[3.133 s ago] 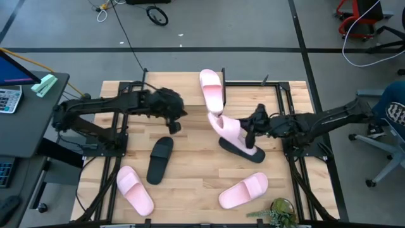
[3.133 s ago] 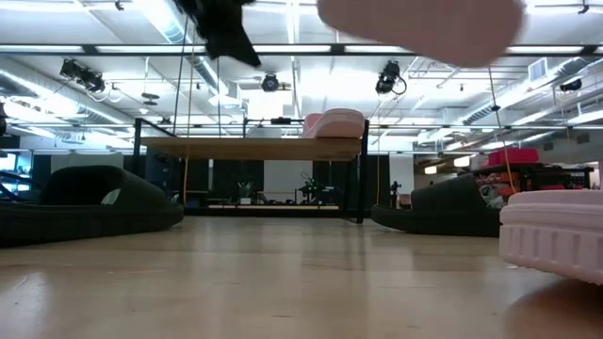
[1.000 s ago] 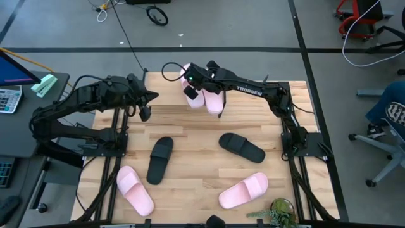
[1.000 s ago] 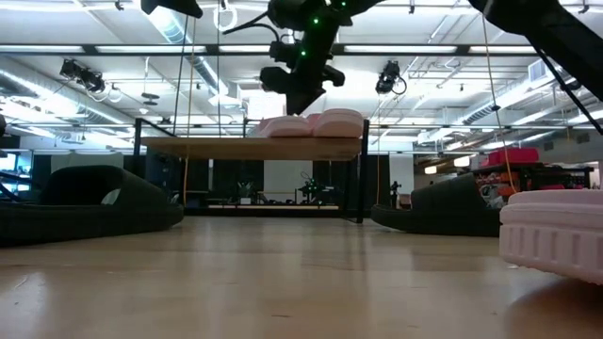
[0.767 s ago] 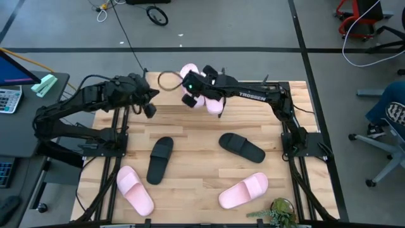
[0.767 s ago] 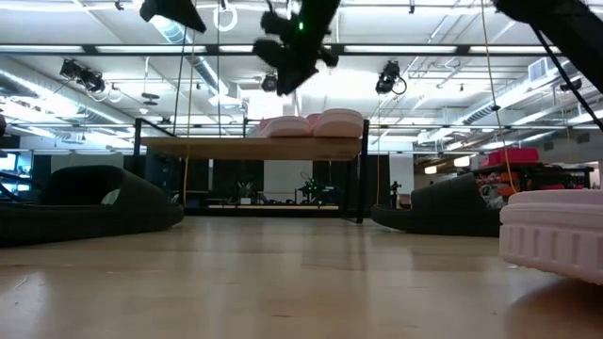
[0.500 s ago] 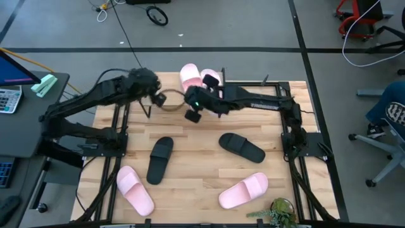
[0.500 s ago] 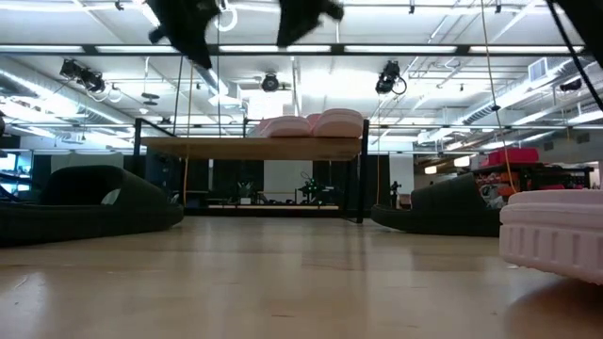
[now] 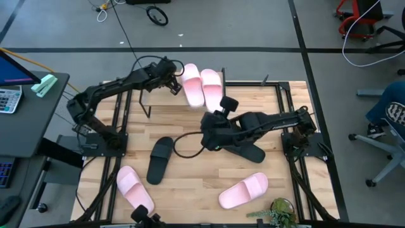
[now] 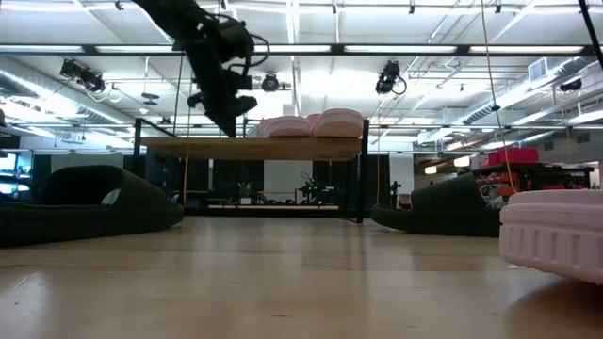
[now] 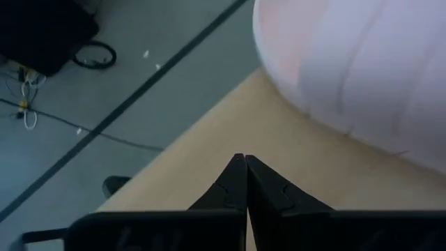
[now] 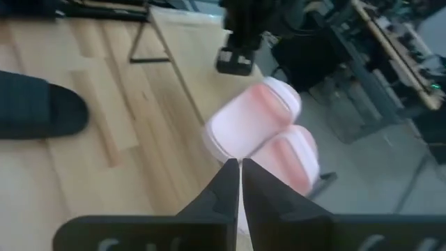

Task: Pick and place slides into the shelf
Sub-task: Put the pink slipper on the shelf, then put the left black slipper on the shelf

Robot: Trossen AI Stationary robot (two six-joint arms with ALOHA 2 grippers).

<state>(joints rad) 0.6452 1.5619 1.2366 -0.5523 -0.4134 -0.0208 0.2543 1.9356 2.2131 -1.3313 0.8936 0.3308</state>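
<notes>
Two pale pink foam slides (image 9: 202, 87) sit side by side on the light wooden top board of the black-framed shelf (image 10: 250, 147). Left gripper (image 9: 175, 87), fingers together and empty, hovers just beside them. Right gripper (image 9: 209, 140), fingers nearly together and empty, hangs over the table near a black foam slide (image 9: 243, 149). Between picks; next grab probably needs that slide, jaws opened first.

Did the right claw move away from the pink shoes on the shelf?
Yes. The right claw was over the pink slides on the shelf a second ago; now it is above the table's middle, beside the black slide.
</notes>
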